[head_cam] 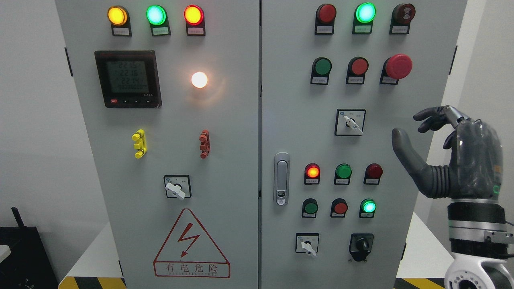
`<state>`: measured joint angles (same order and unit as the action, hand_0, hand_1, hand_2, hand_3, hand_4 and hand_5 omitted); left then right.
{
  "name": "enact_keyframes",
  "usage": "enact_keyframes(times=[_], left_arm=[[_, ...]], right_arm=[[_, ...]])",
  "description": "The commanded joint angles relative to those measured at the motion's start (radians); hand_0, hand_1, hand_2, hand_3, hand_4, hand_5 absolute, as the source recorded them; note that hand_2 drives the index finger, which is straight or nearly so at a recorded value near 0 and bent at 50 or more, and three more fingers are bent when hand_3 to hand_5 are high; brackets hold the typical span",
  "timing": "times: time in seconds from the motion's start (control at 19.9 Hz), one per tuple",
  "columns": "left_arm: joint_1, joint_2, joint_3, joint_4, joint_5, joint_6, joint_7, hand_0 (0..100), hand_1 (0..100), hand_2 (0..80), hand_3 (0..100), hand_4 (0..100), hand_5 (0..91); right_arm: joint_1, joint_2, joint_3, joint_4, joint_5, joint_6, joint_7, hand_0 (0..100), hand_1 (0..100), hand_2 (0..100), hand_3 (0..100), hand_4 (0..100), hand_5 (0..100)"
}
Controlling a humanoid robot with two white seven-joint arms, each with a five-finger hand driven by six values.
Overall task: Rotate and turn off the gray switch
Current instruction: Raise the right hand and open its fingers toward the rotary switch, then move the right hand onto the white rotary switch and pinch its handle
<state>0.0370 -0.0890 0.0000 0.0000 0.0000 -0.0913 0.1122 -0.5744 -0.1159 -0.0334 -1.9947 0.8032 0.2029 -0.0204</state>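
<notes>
Now hovering: right hand [445,156] raised off to the right of the cabinet's right door [289,100], palm turned toward the panel, probably lined up for a reach inward. Fingers [431,118] loosely curled at the top, thumb stretched out toward the door, wide gap between them, holding nothing, touching nothing. Gray switch [350,122] mounted mid-panel on that door, in its black-framed square, below the row with the red mushroom button [398,66], lever pointing down and right. Well apart from the hand, not yet gripped. Likely next: close in, pinch the lever, twist. Left hand nowhere in view.
</notes>
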Motion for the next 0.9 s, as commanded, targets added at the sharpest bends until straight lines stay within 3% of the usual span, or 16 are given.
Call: enact_keyframes(times=[0.0, 0.35, 0.55, 0.85], left_arm=[[0.0, 0.0, 0.032, 0.023, -0.008, 0.001, -0.003, 12, 39, 0.0, 0, 0, 0.0], [0.0, 0.0, 0.032, 0.023, -0.008, 0.001, -0.002, 12, 39, 0.0, 0, 0, 0.0], [0.0, 0.0, 0.032, 0.023, -0.008, 0.001, -0.002, 12, 39, 0.0, 0, 0, 0.0], [0.0, 0.0, 0.032, 0.023, -0.008, 0.001, -0.003, 12, 39, 0.0, 0, 0, 0.0]], right_arm=[[-0.002, 0.03, 0.038, 0.042, 0.031, 0.027, 0.019, 9, 22, 48, 69, 68, 81], [-0.012, 0.031, 0.041, 0.074, 0.039, 0.044, 0.025, 6, 27, 48, 69, 68, 82], [-0.03, 0.035, 0.073, 0.096, 0.068, 0.061, 0.025, 6, 28, 48, 69, 68, 82], [-0.061, 0.09, 0.099, 0.123, 0.105, 0.087, 0.027, 5, 31, 48, 68, 68, 82]])
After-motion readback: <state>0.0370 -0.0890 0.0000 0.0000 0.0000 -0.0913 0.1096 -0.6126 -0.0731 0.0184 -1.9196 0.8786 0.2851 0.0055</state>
